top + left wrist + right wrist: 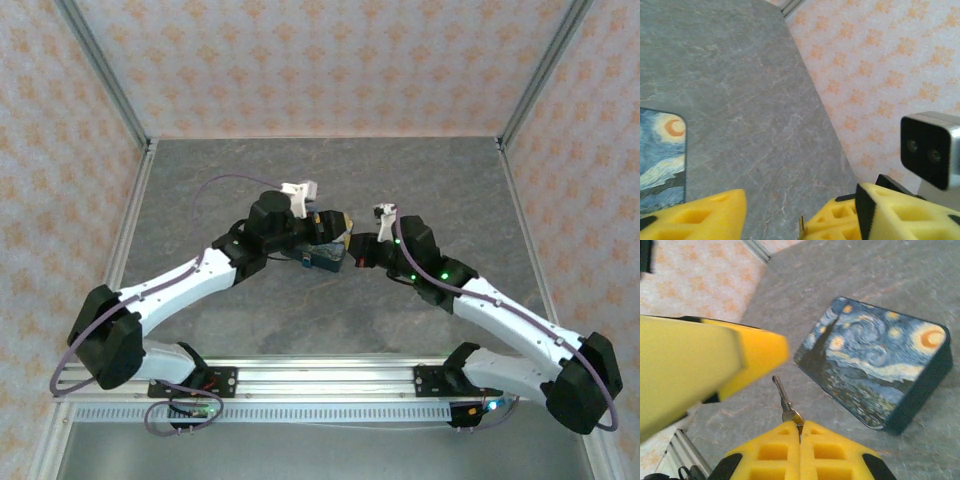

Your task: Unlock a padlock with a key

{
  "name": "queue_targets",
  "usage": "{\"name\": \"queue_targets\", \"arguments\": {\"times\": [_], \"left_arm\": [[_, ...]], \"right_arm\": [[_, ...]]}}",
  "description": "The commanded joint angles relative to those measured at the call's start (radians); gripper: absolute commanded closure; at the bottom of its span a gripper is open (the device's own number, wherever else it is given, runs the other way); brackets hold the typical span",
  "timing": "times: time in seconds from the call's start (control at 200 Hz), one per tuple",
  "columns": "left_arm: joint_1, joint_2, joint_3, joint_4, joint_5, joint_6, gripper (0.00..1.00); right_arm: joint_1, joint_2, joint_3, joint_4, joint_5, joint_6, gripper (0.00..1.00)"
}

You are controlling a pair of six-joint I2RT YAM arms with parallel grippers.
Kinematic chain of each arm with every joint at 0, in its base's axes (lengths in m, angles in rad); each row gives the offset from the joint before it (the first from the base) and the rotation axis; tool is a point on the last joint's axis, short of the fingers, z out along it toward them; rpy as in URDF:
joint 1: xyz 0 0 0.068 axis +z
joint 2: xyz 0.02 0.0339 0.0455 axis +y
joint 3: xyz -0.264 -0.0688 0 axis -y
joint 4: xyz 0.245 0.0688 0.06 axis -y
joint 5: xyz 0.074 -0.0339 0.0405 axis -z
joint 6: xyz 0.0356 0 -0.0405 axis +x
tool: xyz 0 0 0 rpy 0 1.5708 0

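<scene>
A: Key (784, 399) is clamped by its bow in the right gripper (800, 429), pads shut tight, blade sticking out past the tips. Padlock: can't place it.
B: Left gripper (774, 217)?
A: Fingers apart, key tip just beside one pad. I'd square the blade up before pushing, since it's thin and could twist in the foam.
B: Room?
A: Painted tin (875, 360) is near, ahead of the right tips and off to one side. Bare table (880, 270) beyond it, wall (880, 75) well apart.
</scene>
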Motion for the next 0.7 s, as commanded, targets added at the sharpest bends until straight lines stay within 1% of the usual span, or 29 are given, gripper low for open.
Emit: {"name": "queue_targets", "arguments": {"times": [0.0, 0.23, 0.43, 0.495, 0.545, 0.606, 0.696], "left_arm": [[-0.012, 0.022, 0.042, 0.052, 0.028, 0.01, 0.47], [-0.018, 0.029, 0.049, 0.032, 0.005, 0.013, 0.64], [-0.02, 0.03, 0.059, 0.009, -0.001, 0.025, 0.86], [-0.02, 0.029, 0.062, 0.004, -0.003, 0.03, 0.94], [-0.02, 0.025, 0.066, -0.002, -0.005, 0.034, 1.0], [-0.02, 0.019, 0.072, -0.013, -0.012, 0.04, 1.0], [-0.019, 0.007, 0.089, -0.036, -0.021, 0.057, 1.0]], "right_arm": [[-0.005, -0.016, 0.039, 0.042, -0.038, -0.029, 1.0], [-0.004, -0.015, 0.035, 0.059, -0.037, -0.004, 1.0], [-0.005, -0.015, 0.031, 0.066, -0.024, 0.014, 1.0], [-0.007, -0.013, 0.03, 0.068, -0.024, 0.016, 1.0], [-0.016, -0.012, 0.031, 0.065, -0.038, 0.014, 0.96], [-0.039, -0.014, 0.026, 0.059, -0.068, 0.017, 0.92], [-0.095, -0.03, 0.002, 0.075, -0.139, 0.032, 0.79]]}}
